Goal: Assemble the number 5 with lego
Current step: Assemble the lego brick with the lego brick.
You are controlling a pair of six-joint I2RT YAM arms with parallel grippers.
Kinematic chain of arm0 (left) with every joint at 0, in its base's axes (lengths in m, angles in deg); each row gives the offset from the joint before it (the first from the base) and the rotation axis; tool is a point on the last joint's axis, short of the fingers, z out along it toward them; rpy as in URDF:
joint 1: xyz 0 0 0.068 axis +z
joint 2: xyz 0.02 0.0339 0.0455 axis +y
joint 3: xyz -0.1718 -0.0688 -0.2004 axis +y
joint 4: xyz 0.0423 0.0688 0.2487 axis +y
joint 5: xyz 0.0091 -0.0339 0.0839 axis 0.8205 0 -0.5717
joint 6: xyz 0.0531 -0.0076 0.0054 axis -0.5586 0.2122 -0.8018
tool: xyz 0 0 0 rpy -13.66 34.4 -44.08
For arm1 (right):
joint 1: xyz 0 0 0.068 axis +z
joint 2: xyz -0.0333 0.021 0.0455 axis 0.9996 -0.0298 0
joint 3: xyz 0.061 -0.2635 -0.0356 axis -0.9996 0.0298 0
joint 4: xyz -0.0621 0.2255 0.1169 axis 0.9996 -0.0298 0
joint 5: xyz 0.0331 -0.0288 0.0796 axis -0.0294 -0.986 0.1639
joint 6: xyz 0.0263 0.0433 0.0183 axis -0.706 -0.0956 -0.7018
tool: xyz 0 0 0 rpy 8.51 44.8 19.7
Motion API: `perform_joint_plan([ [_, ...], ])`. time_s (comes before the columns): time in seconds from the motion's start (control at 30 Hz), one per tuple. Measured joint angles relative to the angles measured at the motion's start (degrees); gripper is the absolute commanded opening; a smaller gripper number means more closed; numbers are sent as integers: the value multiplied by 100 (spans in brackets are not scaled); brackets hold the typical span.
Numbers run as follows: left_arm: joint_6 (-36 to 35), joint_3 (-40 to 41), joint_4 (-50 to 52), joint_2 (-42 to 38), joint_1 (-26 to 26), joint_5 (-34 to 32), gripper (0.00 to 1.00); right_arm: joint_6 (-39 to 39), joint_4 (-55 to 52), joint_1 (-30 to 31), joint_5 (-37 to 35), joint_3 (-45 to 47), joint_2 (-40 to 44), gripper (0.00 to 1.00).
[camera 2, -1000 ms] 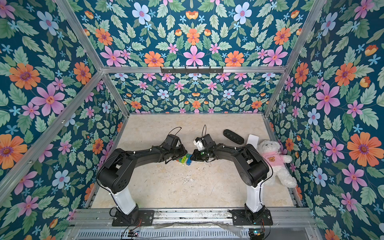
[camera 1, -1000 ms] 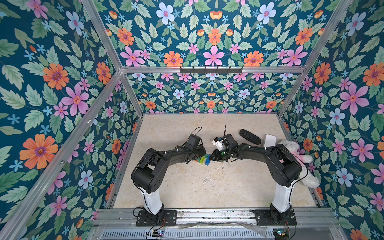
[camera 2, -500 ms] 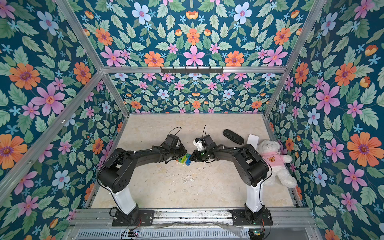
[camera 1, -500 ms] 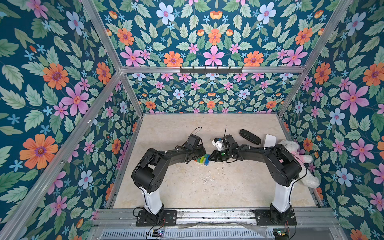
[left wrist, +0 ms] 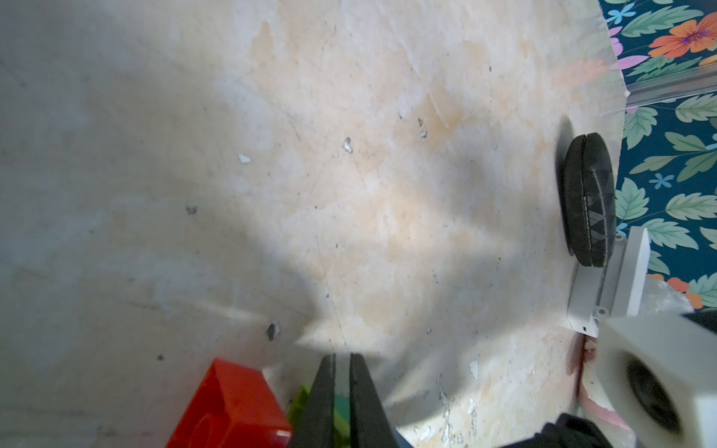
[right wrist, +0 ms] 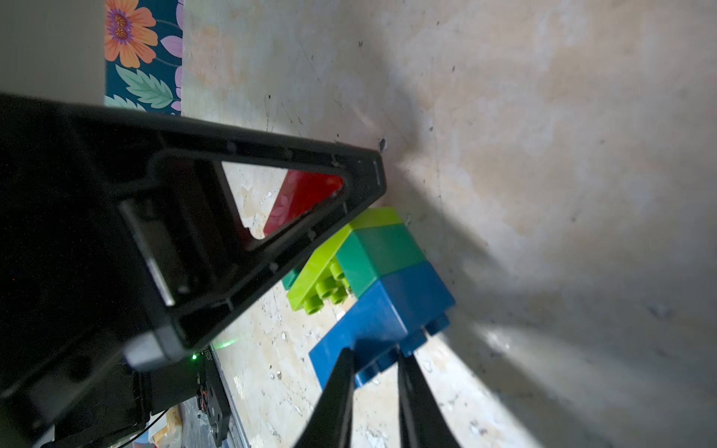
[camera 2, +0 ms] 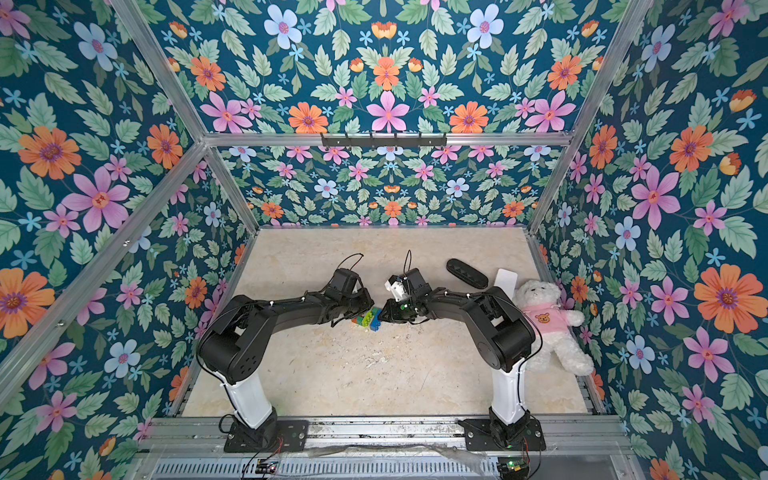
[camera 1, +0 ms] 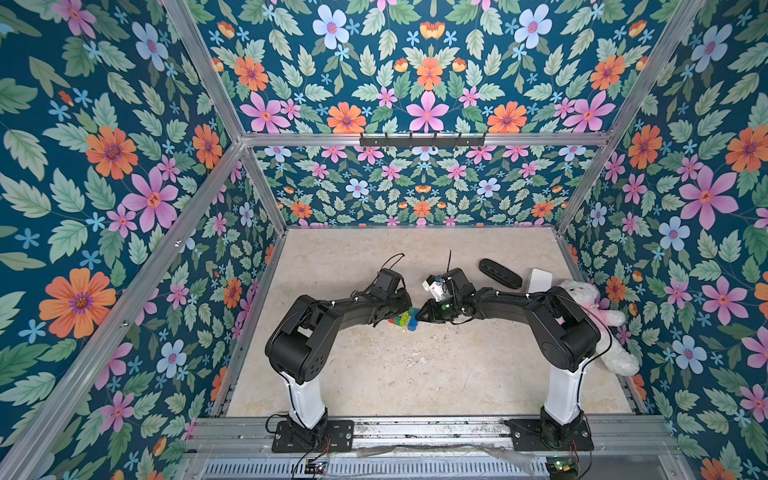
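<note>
One lego block [right wrist: 388, 248], pinched by left end effector [left wrist: 341, 360] and right end effector [right wrist: 374, 357], beige tabletop [camera 1: 415, 374], floral walls [camera 1: 415, 83]

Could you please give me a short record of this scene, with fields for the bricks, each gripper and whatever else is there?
Stack: blue brick, green brick, lime brick and red brick joined, lying sideways on the table
Left gripper: nearly shut, at the stack's red end; grip unclear
Right gripper: shut on the blue brick's studs
Elsewhere: black case, white box, teddy, all on the right side
</note>
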Motion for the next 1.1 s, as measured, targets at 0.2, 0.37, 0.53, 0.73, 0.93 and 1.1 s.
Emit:
perform_joint_plan([
  [0.2, -15, -22, 116, -11, 22, 46, 23, 0, -17, 22, -61, 2, 37, 30],
  [0.37, -44, -83, 367, -92, 118, 188, 29, -4, -149, 42, -295, 2, 140, 36],
  [0.53, -129, -166, 546, -214, 232, 216, 32, -2, -461, 39, -647, 2, 236, 39],
  [0.73, -210, -219, 693, -352, 378, 225, 38, -11, -763, 31, -918, 105, 485, 47],
  [0.93, -426, -216, 863, -745, 507, 225, 44, -153, -787, 162, -1233, 389, 1014, 49],
  [1.1, -673, -28, 1016, -1231, 573, 168, 42, -267, -723, 282, -1445, 632, 1248, 50],
])
